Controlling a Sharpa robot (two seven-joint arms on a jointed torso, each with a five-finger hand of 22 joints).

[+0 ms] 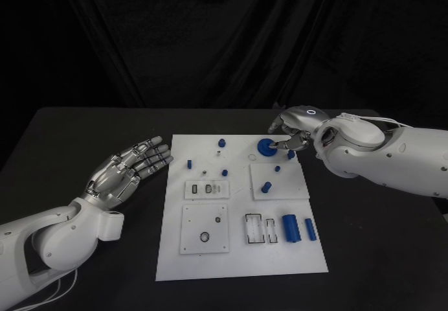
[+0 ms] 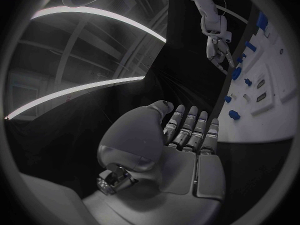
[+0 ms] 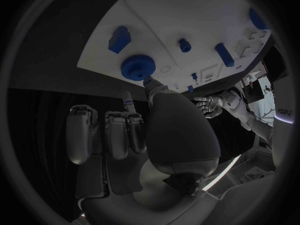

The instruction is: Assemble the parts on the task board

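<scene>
The white task board [image 1: 238, 262] lies mid-table with several small blue parts on it. A blue gear wheel [image 1: 266, 148] sits at its far right corner. My right hand [image 1: 291, 133] hovers over that corner and reaches for the gear's rim [image 3: 137, 67] with thumb and one finger still apart, the other fingers curled in. A blue block [image 1: 291, 154] lies just under this hand. My left hand [image 1: 126, 172] hangs flat and open left of the board, fingers stretched and holding nothing. The left wrist view has that palm [image 2: 187, 140], the board [image 2: 275, 115] and the right hand [image 2: 219, 47] beyond.
Two blue cylinders [image 1: 291, 227] [image 1: 310, 229] lie side by side near the board's right front. Short blue pegs [image 1: 222, 141] [image 1: 266, 187] stand further back. Square inset plates [image 1: 204, 228] with holes and slots sit on the board. Black table [image 1: 84, 129] surrounds it.
</scene>
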